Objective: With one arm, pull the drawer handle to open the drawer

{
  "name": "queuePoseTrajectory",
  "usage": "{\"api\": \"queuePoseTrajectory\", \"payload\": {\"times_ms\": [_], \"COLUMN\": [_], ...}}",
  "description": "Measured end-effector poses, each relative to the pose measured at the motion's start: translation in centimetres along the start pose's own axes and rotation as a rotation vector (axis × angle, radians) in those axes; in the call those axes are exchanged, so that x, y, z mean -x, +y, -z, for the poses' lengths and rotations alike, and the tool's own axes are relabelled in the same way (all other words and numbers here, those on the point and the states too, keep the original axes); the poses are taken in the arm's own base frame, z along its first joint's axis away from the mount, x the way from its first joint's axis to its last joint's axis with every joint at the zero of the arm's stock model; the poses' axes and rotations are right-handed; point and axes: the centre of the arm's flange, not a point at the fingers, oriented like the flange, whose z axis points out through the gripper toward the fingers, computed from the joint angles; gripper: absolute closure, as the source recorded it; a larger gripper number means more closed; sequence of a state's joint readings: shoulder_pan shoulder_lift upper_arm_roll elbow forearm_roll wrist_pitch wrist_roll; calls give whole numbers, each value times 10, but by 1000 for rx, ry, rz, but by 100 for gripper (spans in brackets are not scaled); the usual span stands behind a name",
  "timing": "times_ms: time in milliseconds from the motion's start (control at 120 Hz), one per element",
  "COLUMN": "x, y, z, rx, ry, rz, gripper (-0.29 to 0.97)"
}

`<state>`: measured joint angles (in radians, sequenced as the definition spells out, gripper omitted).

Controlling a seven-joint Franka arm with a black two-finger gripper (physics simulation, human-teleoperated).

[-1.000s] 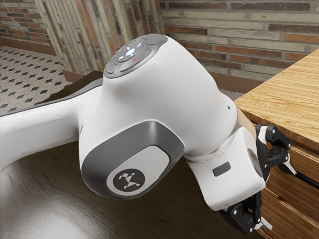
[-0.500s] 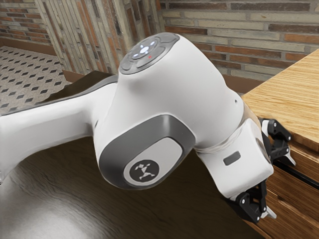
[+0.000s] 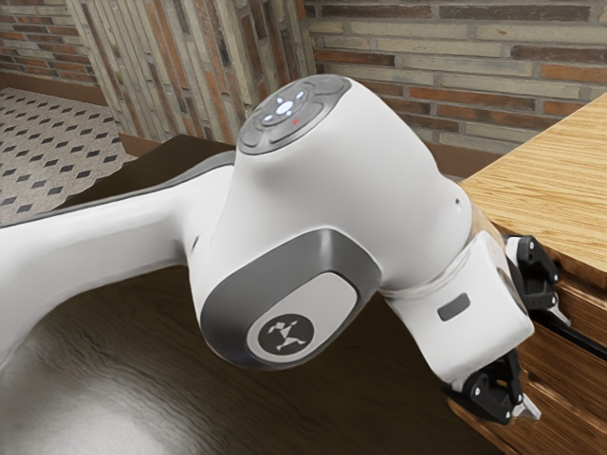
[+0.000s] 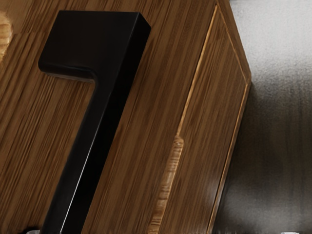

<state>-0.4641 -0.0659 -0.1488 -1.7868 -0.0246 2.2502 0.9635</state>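
The arm (image 3: 360,218) carries 1 mark: a small white figure on a black disc (image 3: 282,333), set in the grey cover of its big joint. On top of that joint is a grey pad of buttons (image 3: 289,107) with 1 red dot among pale ones.

In the exterior view the gripper (image 3: 539,355) is up against the front of a wooden cabinet (image 3: 569,398) at the exterior view's right. Its 2 black fingers (image 3: 533,270) stand wide apart. 1 is just under the overhanging edge of the counter (image 3: 560,175) and the other is low against the cabinet front near the picture's lower edge. Whether either finger touches the handle cannot be told.

The drawer handle (image 4: 92,131) shows in the wrist view as a black square-section bar. It runs lengthwise across the drawer front (image 4: 146,117) and bends at 1 end into the striped brown wood. It lies directly before the hand.

Beyond the handle, a pale seam marks the drawer front's edge. Past it a narrower wood panel (image 4: 214,126) ends at the cabinet's corner, and the dark tabletop (image 4: 278,156) lies beyond that. The seam looks tight, but whether the drawer is out at all cannot be told.

In the exterior view the dark tabletop spreads open below the arm and toward the exterior view's left. A brick wall (image 3: 455,57) stands well behind the cabinet.
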Motion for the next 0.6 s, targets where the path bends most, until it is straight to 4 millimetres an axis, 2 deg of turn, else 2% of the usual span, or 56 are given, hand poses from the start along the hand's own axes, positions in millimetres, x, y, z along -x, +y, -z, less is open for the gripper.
{"api": "queuePoseTrajectory", "payload": {"times_ms": [125,183,233,242,425,450,508,533,600], "x": [1,2,3,3,2,2,4,3,4], "y": [-1,0,1,2,8,9,12,14,17], "z": [3,7,9,9,10,11,15,16,20], "rx": [-9,-12,-12,-11,-5,-4,-8,-7,-9], "ry": [-3,-1,2,2,3,2,-2,-1,-4], "rz": [12,20,28,29,43,44,45,44,47], "gripper": [25,33,33,36,33,29,28,21,31]}}
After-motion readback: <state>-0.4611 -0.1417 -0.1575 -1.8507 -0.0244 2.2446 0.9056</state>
